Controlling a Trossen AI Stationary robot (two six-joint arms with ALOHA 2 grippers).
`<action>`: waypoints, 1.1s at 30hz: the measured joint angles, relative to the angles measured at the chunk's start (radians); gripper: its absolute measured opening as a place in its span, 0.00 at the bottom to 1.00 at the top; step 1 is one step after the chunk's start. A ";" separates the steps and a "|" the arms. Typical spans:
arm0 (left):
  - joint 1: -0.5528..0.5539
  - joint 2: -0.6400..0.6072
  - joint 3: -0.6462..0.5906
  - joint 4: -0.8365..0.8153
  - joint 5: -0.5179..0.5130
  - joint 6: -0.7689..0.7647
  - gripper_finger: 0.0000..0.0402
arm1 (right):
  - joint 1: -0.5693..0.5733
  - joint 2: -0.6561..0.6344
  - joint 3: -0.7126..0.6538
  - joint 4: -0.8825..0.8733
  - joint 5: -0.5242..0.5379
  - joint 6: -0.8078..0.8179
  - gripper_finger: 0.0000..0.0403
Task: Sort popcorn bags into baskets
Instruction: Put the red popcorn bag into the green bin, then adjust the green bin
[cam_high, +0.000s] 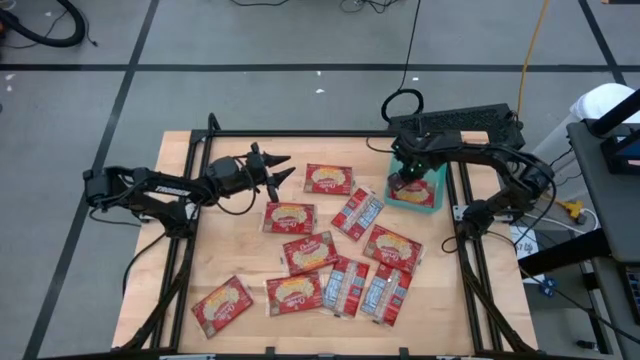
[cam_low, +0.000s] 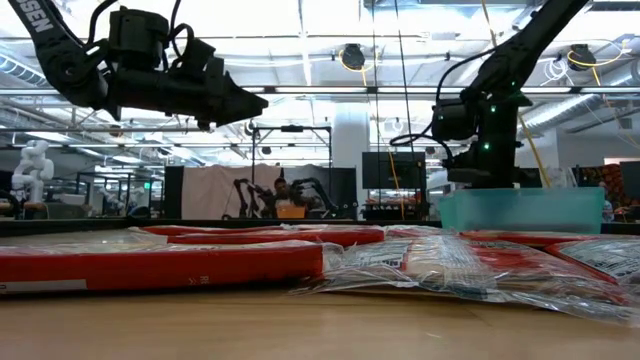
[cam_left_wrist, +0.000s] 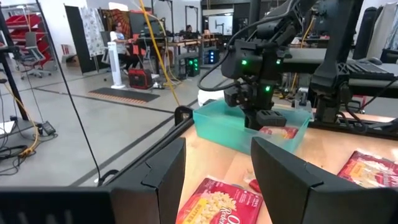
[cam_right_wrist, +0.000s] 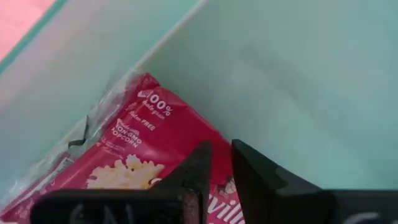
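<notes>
A wide workshop floor with racks, cables and a seated person far behind surrounds my wooden bench (cam_high: 180, 200), where the loose popcorn bags (cam_high: 310, 252) lie scattered flat across the middle and near edge, some overlapping, so each can be picked from above.

The teal basket (cam_high: 432, 193) sits at the bench's far right corner, just in front of a black keyboard-like box (cam_high: 470, 122). My right gripper (cam_right_wrist: 214, 165) is down inside it, over a red popcorn bag (cam_right_wrist: 149, 146) that lies on the basket floor against one wall. Its fingers (cam_right_wrist: 249, 171) stand close together with only a narrow gap. From the wrist view I cannot tell whether they pinch the bag's edge or merely hover over it; I judge this to be the drop-off end of a carry.

My left gripper (cam_high: 272, 170) waits above the bench's far left part, fingers (cam_left_wrist: 286, 174) spread and empty, aimed toward the basket, with a bag (cam_left_wrist: 221, 202) just beneath it, probably a next candidate.
</notes>
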 joint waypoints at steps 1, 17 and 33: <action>-0.001 0.000 0.000 0.000 0.000 -0.001 0.46 | 0.008 -0.001 0.000 -0.002 -0.008 0.000 0.14; -0.005 0.000 0.000 -0.006 0.000 -0.001 0.46 | 0.031 -0.072 -0.001 -0.015 -0.039 0.024 0.14; -0.004 0.000 0.000 -0.010 0.000 0.000 0.46 | -0.088 -0.070 -0.001 0.105 0.208 0.027 0.14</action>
